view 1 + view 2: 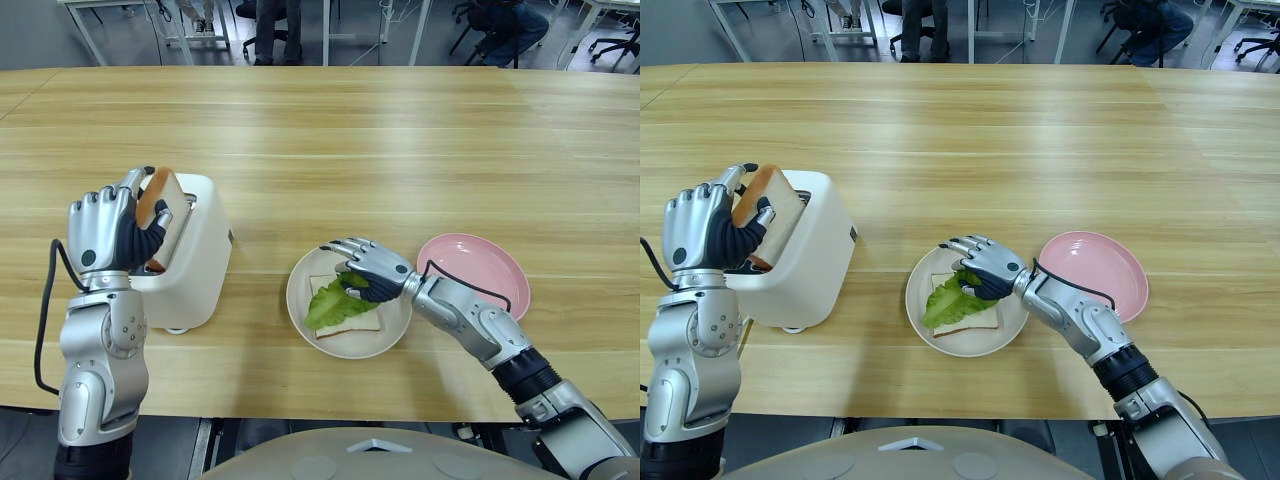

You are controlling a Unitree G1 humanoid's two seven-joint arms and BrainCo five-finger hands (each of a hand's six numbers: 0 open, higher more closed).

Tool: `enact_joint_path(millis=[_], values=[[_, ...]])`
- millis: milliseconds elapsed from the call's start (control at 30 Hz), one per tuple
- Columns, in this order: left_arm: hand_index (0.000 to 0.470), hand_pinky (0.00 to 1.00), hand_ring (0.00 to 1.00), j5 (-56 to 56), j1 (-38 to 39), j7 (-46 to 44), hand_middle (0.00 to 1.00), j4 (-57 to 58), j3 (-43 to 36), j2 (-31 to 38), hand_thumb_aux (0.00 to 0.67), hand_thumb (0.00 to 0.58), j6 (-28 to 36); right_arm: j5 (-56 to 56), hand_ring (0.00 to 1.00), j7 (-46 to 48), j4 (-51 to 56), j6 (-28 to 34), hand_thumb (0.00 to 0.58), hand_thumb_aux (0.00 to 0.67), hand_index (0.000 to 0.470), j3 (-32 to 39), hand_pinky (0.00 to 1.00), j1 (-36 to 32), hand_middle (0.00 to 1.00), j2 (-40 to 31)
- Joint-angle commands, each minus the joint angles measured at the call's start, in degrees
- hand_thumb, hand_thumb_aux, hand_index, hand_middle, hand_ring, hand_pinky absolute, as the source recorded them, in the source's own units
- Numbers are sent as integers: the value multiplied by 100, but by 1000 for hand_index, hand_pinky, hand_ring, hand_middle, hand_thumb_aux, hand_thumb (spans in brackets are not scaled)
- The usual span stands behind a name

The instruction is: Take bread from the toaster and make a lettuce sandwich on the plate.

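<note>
While the left hand (pixel 103 228) is gripping a tan bread slice (pixel 153 192) above the white toaster (pixel 205 262), the right hand (pixel 374 271) is moving, fingers (pixel 346 245) uncurled, over the green lettuce leaf (pixel 333 304) on the cream plate (pixel 298 296).

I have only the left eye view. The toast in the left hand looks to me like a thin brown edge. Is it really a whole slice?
Observer: Yes. From the right eye view the toasted bread slice turns its broad pale face to the camera, with brown crust along its top. The left hand grips it at the upper left edge of the white toaster.
Operator: Thank you. Near the right hand, do the two plates touch each other?
Observer: It seems not. A strip of bare wood shows between the round white plate and the empty pink plate.
</note>
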Motion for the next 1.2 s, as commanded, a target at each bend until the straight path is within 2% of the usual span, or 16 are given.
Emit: enact_joint_path(millis=[33,167,200,567,867,1000,1200], values=[[460,1000,1000,-98,58,-49,1000,-127,-53,-68,670,580,-106,-60,0,-86,229,-46,580,670,460,129,0,-74,0,7],[460,1000,1000,-197,52,-87,1000,-190,-28,-78,670,580,-181,-215,0,-195,455,-15,580,670,460,282,0,-50,0,36],[460,1000,1000,-243,53,-93,1000,-232,13,-63,670,580,-207,-290,0,-252,552,23,0,0,0,327,0,-52,0,38],[460,1000,1000,-850,-17,-115,1000,-447,517,46,670,580,-470,-606,0,-1058,953,269,0,0,0,359,0,-259,0,35],[460,1000,1000,-1067,-376,-44,1000,-766,975,276,670,580,-800,-441,0,-1795,455,406,0,0,0,-20,0,-304,0,25],[460,1000,1000,-1430,-649,-262,1000,-925,765,258,670,580,-982,-65,0,-2117,63,329,0,0,0,-518,0,-235,0,-35],[460,1000,1000,-2484,-951,-1093,1000,-667,-259,89,670,580,-1153,291,0,-2898,-341,-172,0,0,0,-1283,0,223,0,-384]])
